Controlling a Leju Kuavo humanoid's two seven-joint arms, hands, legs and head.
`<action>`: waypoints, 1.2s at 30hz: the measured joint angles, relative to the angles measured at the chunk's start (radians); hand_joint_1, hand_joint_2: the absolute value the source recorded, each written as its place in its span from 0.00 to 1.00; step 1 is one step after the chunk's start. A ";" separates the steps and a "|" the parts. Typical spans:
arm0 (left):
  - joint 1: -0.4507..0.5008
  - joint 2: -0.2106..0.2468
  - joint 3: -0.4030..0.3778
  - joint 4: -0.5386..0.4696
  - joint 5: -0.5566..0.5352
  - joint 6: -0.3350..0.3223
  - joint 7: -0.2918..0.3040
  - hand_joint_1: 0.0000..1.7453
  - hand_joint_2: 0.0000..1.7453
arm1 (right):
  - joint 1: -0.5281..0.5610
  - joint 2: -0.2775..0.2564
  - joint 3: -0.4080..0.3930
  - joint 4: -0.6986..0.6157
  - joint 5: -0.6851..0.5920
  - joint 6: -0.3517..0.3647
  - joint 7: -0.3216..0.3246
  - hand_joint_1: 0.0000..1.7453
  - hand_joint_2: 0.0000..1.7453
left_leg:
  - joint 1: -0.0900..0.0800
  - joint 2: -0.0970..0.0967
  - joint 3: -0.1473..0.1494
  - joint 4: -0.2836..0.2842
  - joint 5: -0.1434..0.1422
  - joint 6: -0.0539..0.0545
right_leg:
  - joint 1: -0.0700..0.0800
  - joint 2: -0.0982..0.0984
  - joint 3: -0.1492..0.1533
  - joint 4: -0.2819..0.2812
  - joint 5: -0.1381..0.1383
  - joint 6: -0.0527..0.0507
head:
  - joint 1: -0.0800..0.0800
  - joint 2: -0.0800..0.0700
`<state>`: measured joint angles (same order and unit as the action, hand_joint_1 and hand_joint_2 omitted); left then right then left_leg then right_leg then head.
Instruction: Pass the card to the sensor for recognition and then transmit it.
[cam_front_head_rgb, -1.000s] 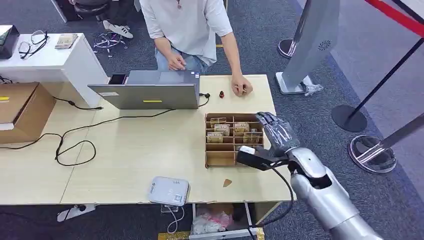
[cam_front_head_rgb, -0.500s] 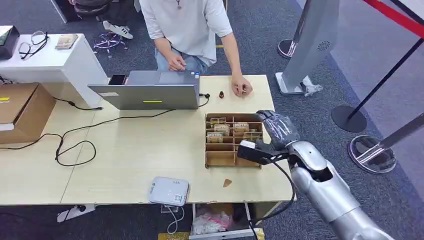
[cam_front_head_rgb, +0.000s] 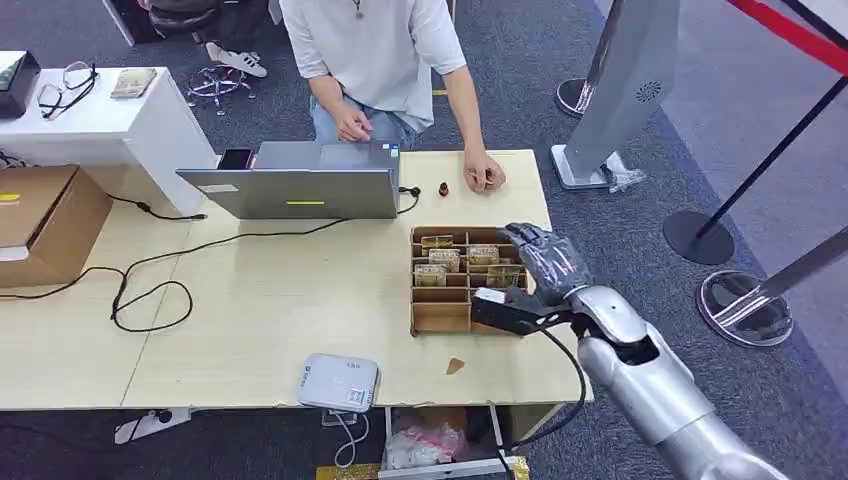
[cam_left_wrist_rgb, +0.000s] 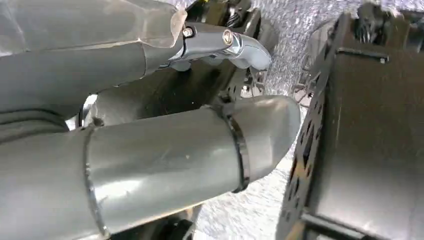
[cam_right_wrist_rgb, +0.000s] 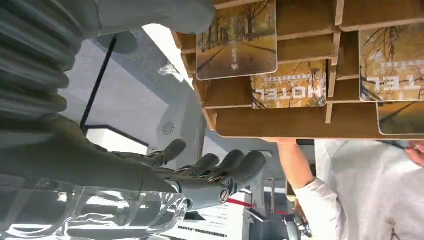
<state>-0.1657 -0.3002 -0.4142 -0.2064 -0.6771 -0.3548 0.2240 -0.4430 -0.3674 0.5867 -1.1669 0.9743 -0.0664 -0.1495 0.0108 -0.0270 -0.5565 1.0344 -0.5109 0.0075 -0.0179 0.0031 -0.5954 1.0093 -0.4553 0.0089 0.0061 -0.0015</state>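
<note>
A wooden card box (cam_front_head_rgb: 440, 318) stands on the table's right side, with several yellow picture cards (cam_front_head_rgb: 445, 261) upright in its slots. My right hand (cam_front_head_rgb: 548, 262) hovers over the box's right end, fingers spread, holding nothing. In the right wrist view the fingers (cam_right_wrist_rgb: 220, 174) and thumb (cam_right_wrist_rgb: 150, 15) stand apart just off the cards (cam_right_wrist_rgb: 236, 37), one printed "HOTEL" (cam_right_wrist_rgb: 290, 90). The white sensor box (cam_front_head_rgb: 338, 382) sits at the table's near edge. My left hand (cam_left_wrist_rgb: 200, 145) hangs beside my body, holding nothing.
A person sits at the far side with a hand (cam_front_head_rgb: 483, 176) resting on the table near a small red object (cam_front_head_rgb: 443, 188). An open laptop (cam_front_head_rgb: 300, 190), black cables (cam_front_head_rgb: 150, 295) and a cardboard box (cam_front_head_rgb: 40, 220) lie to the left. Barrier posts (cam_front_head_rgb: 700, 235) stand on the right.
My right hand has drifted a little to the left and farther over the card box. The cards, sensor and person have not moved.
</note>
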 joint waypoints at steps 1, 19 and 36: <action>0.000 -0.002 0.012 0.000 0.006 0.002 0.009 0.00 0.00 | 0.000 -0.001 0.002 0.000 0.000 0.000 0.000 0.23 1.00 | 0.000 0.000 0.000 0.000 0.000 0.000 | 0.000 0.000 0.000 0.000 0.000 0.000 | 0.000 0.000; 0.000 -0.014 0.172 0.000 0.130 0.095 0.142 0.00 0.00 | 0.001 -0.014 0.006 0.000 0.001 0.001 0.003 0.27 1.00 | 0.000 0.000 0.000 0.000 0.000 0.001 | 0.000 0.000 0.000 0.000 0.000 0.000 | 0.000 0.000; 0.030 -0.003 0.035 0.000 -0.078 0.066 -0.169 0.00 0.00 | -0.001 -0.025 0.005 0.021 -0.005 -0.010 0.006 0.30 1.00 | -0.001 -0.002 0.000 0.000 0.000 0.001 | -0.001 0.000 -0.001 0.000 -0.001 0.001 | 0.000 0.000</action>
<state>-0.1362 -0.3037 -0.3792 -0.2064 -0.7553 -0.2884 0.0546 -0.4443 -0.3922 0.5920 -1.1456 0.9697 -0.0759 -0.1434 0.0094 -0.0287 -0.5569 1.0344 -0.5113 0.0082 -0.0192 0.0029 -0.5960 1.0093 -0.4560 0.0099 0.0061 -0.0015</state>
